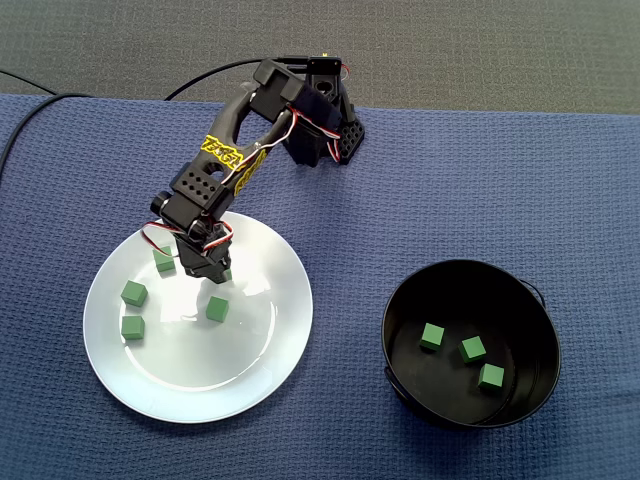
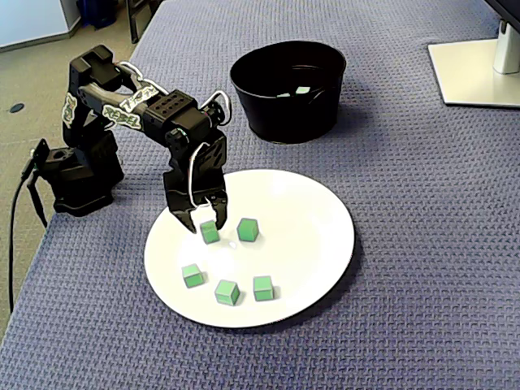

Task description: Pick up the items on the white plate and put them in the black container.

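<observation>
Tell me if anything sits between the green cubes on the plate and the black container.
Nothing visible does. Only bare blue cloth lies between the white plate and the black container. The gripper is right at one green cube.

Bright, even light from above, both fixed views pretty sharp. Soft sheen on the glossy round white plate (image 1: 200,385), thin shadow under its near edge.
</observation>
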### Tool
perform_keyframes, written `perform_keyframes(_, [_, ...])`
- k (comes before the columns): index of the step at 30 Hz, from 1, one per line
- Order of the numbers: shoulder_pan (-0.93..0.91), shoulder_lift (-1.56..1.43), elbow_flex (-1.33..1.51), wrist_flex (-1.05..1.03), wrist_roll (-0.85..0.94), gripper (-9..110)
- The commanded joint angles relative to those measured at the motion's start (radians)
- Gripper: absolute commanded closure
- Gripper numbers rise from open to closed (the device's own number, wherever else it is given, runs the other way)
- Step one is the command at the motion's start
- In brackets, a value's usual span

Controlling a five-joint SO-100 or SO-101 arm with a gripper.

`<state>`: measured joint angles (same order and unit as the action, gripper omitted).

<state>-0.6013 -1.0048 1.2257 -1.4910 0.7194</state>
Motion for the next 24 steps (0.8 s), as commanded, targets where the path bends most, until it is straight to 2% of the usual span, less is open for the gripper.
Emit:
perform_keyframes(1, [0.006, -0.009, -0.044, 0.014, -0.005, 101])
perform_keyframes(11, [-0.018, -0.115, -0.084, -0.021, -0.021, 101])
perform_keyframes(19, [-0.064, -0.598, -0.133, -0.020, -0.100, 101])
perform_keyframes(24, [0.054, -0.930, -0.126, 0.123, -0.178, 102])
